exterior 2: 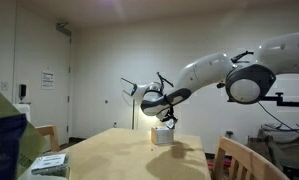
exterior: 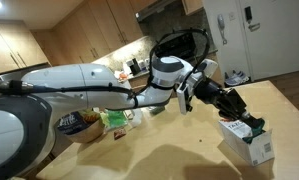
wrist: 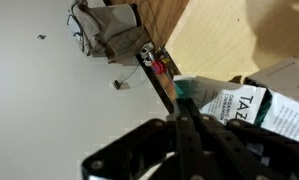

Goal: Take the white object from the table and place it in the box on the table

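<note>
closed hand [exterior: 252, 123] hangs over the box [exterior: 253, 147].

The light wooden table [exterior: 169, 150] carries the box [exterior: 247, 142] near one edge and printed bags [exterior: 99, 122] well apart.

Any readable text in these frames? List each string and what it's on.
"TAZ": large dark letters on the box, wrist view; no further letters can be made out.
Smaller print beside it on the box: too blurred to read.
Print on the bag: blurred, unreadable.
Wall sign: too small to read.
</note>
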### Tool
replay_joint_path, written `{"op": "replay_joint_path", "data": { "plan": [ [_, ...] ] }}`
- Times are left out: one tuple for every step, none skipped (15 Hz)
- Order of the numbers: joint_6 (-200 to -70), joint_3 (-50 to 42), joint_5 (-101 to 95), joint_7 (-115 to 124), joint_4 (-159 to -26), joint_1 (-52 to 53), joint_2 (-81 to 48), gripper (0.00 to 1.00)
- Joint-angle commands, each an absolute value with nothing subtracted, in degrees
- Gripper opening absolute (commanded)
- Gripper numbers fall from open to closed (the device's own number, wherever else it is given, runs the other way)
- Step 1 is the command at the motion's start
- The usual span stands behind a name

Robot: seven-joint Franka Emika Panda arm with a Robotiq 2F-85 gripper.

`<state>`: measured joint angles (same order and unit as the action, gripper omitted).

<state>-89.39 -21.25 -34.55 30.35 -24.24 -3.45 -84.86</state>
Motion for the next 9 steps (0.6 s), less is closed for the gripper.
{"op": "replay_joint_path", "data": {
  "plan": [
    [-89.69,-20.89,-33.37,28.43,-25.04,-3.85,-84.87,0.01],
    [-89.95,-20.82,-33.39,27.90,-25.29,-3.94,-84.90,0.01],
    [-89.81,-21.23,-33.67,29.40,-25.60,-3.87,-84.93,0.01],
    [-89.63,-21.07,-33.43,29.23,-25.51,-4.03,-84.95,0.01],
    [-89.60,-21.12,-33.44,29.43,-25.52,-4.08,-84.98,0.01],
    [-89.61,-21.18,-33.47,29.91,-25.49,-4.11,-85.00,0.01],
    [-89.31,-21.29,-33.47,30.36,-25.45,-4.12,-85.01,0.01],
    [-89.17,-21.35,-33.49,30.55,-25.38,-4.13,-85.01,0.01],
    [-88.64,-21.59,-33.58,31.41,-25.38,-4.05,-85.01,0.01]
  ]
}}
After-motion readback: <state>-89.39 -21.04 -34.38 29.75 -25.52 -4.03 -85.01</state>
